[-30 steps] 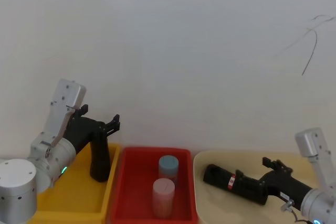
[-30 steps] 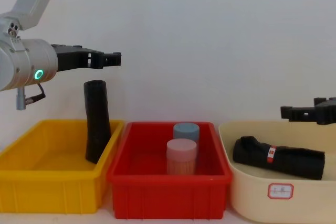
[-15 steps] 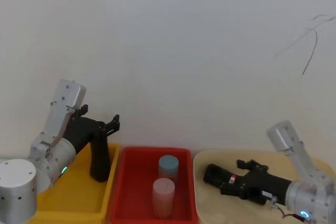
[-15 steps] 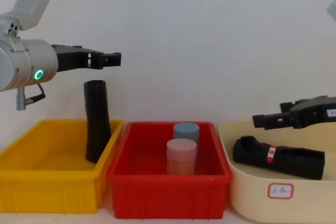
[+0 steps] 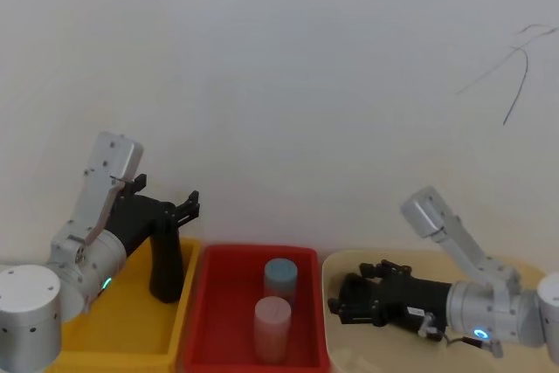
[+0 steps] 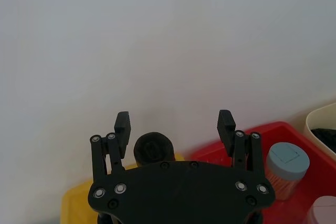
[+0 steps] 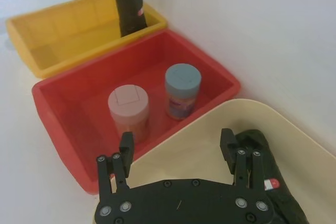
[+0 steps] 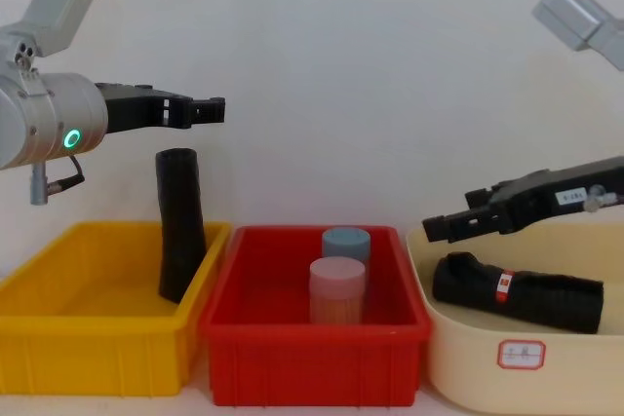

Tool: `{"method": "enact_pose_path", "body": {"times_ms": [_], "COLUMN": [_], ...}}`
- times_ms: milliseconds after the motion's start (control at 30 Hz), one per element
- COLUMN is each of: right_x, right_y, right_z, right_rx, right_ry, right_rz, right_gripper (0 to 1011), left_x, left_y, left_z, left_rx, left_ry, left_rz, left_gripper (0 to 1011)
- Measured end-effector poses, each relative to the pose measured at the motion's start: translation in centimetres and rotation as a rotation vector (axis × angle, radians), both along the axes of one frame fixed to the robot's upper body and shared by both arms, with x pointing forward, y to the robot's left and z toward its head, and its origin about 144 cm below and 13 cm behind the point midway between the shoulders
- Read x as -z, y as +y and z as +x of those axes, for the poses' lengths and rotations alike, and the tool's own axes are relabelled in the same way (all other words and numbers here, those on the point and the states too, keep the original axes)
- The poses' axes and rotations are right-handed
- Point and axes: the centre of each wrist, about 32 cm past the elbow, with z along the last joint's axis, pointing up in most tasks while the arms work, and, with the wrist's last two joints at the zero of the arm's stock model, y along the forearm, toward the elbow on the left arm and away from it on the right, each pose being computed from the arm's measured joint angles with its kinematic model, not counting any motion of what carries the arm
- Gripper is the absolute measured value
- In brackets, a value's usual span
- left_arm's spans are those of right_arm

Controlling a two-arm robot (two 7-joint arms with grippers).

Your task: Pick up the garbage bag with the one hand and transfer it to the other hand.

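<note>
The garbage bag, a wrinkled black roll with a red-and-white label band, lies on its side in the cream tub; the right wrist view shows the bag too. My right gripper hovers just above the bag's left end, near the tub's left rim. Its jaws stand open in the right wrist view, with nothing between them. My left gripper is held high above the yellow bin, open and empty.
A slim smooth black roll leans upright in the yellow bin's right corner, just below the left gripper. The red bin in the middle holds a blue-lidded jar and a pink jar. A white wall stands close behind.
My right arm has swung left across the cream tub, so its gripper now reaches over the bag's left end. The left arm and the bag have not moved.
</note>
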Motion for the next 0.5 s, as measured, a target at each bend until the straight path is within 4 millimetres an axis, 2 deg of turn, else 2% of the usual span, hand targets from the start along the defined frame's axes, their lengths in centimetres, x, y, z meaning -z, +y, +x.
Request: {"method": "enact_pose_path", "body": {"times_ms": [500], "right_x": [-1.2], "right_y": [2.8], "right_z": [1.3], "right_rx": [-0.097], "right_ry": [0.024], "right_rz": [-0.081], "right_gripper": [1000], "left_x": [0.0], "left_y": [0.0], "left_z": [0.0], "left_rx": [0.000], "left_ry": [0.000], "left_rz": [0.000], "left_gripper": [1002]}}
